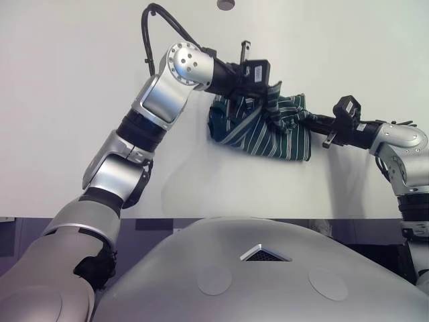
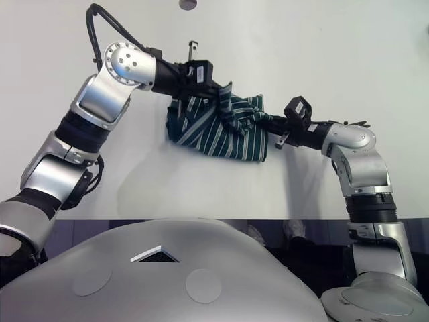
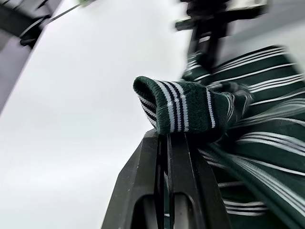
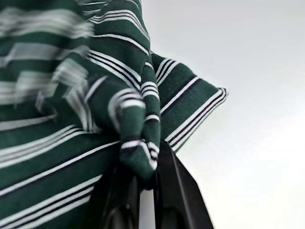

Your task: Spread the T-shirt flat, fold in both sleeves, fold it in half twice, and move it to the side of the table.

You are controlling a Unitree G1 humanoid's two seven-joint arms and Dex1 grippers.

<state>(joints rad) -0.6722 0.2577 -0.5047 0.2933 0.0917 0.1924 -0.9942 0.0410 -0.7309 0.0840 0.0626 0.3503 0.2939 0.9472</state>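
A dark green T-shirt (image 1: 265,131) with white stripes lies bunched in a heap on the white table (image 1: 80,80), toward its far middle. My left gripper (image 1: 273,94) comes in from the left and is shut on a ribbed cuff of the T-shirt (image 3: 183,107) at the heap's top. My right gripper (image 1: 310,119) comes in from the right and is shut on a fold of the T-shirt (image 4: 138,138) at the heap's right side. Only the cuff is lifted slightly above the rest of the cloth.
The white table stretches wide to the left and right of the heap, with its front edge (image 1: 201,217) close to me. A small grey round spot (image 1: 226,4) sits at the table's far edge.
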